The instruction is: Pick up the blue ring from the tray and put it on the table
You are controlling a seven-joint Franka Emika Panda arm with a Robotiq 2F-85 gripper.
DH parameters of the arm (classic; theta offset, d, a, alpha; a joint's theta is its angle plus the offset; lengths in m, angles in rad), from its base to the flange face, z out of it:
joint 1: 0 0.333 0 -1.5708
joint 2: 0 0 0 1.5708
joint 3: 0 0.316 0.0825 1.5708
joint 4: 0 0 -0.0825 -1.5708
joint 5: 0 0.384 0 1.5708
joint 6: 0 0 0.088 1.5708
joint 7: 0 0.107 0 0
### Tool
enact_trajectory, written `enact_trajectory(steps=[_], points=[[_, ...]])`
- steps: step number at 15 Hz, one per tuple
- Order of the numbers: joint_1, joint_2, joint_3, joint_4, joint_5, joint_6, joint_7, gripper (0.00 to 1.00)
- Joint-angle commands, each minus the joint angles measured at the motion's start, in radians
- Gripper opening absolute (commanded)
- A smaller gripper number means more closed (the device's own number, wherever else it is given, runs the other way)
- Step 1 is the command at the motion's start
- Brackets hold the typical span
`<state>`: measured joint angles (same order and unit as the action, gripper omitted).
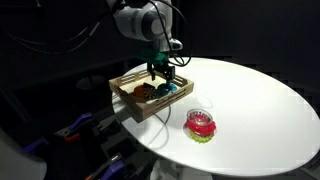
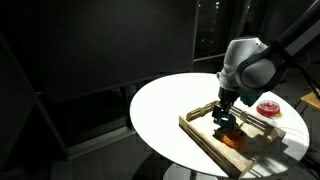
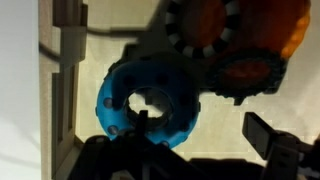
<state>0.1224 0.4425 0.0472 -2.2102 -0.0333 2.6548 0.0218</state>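
Observation:
The blue ring (image 3: 122,88) lies in the light wooden tray (image 3: 64,60), next to the orange ring (image 3: 240,40). In the wrist view my gripper (image 3: 200,125) is open and low over the tray. One dark finger reaches into the ring's hole and the other stands clear of the ring on its outer side, so the ring's near wall lies between them. In both exterior views the gripper (image 1: 163,78) (image 2: 222,118) hangs down into the tray (image 1: 125,85) (image 2: 262,143) on the white round table (image 1: 255,95) (image 2: 165,105). A bit of blue (image 1: 173,90) shows beside the fingers.
A red-pink ring on a green base (image 1: 201,124) (image 2: 268,108) stands on the table beside the tray. The orange ring (image 1: 146,92) (image 2: 233,138) fills part of the tray. The tray sits near the table's edge; the surroundings are dark.

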Motion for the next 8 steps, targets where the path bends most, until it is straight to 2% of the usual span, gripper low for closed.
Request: enact_trajectory(steps=[1, 2, 3, 4, 5, 8], points=[[0.009, 0.028, -0.010, 0.034, -0.020, 0.002, 0.023, 0.72], [0.008, 0.031, -0.010, 0.038, -0.019, 0.001, 0.023, 0.64], [0.009, 0.034, -0.011, 0.041, -0.020, 0.001, 0.023, 0.60], [0.009, 0.036, -0.011, 0.044, -0.019, 0.000, 0.023, 0.50], [0.009, 0.038, -0.011, 0.046, -0.019, 0.000, 0.024, 0.36], [0.010, 0.039, -0.015, 0.049, -0.022, -0.003, 0.025, 0.14]])
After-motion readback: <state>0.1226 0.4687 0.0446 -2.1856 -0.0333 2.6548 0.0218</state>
